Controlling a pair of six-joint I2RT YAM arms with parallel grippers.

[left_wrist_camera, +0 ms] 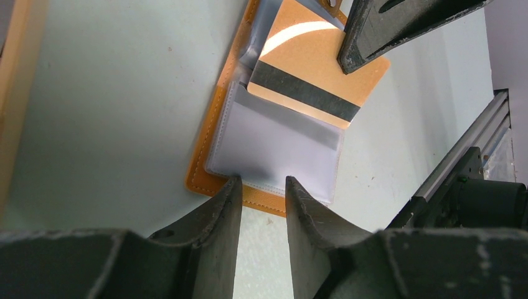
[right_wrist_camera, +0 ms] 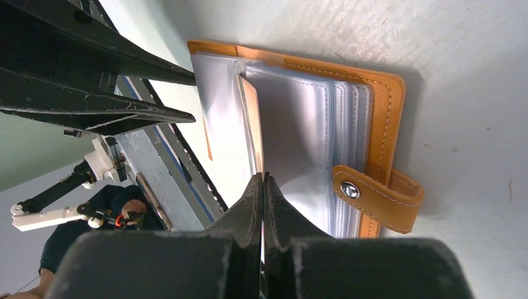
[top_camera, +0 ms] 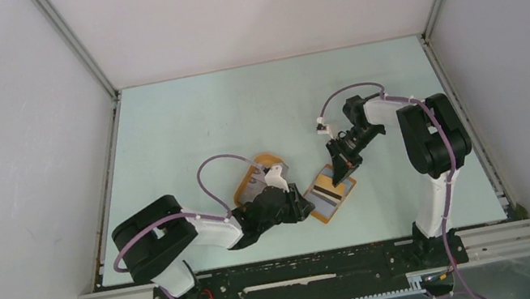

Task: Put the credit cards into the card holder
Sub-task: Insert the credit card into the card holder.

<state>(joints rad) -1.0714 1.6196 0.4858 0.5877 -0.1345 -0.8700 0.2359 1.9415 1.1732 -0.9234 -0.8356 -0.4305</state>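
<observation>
The orange card holder (top_camera: 320, 212) lies open on the table, clear sleeves up. It also shows in the left wrist view (left_wrist_camera: 204, 168) and in the right wrist view (right_wrist_camera: 386, 112), with its snap tab (right_wrist_camera: 373, 198). My right gripper (top_camera: 341, 167) (right_wrist_camera: 263, 179) is shut on a credit card (left_wrist_camera: 299, 59), tan with a black stripe. The card's lower end sits over the sleeves (left_wrist_camera: 280, 146). In the right wrist view the card (right_wrist_camera: 252, 121) is edge-on. My left gripper (top_camera: 307, 209) (left_wrist_camera: 263, 182) is open, fingertips (left_wrist_camera: 231, 187) on the holder's near edge. No other cards show.
The oval orange tray (top_camera: 251, 175) lies behind my left wrist, mostly hidden; its rim shows at the left of the left wrist view (left_wrist_camera: 11, 124). A metal rail (top_camera: 307, 267) (left_wrist_camera: 461, 168) runs along the table's near edge. White walls enclose the table.
</observation>
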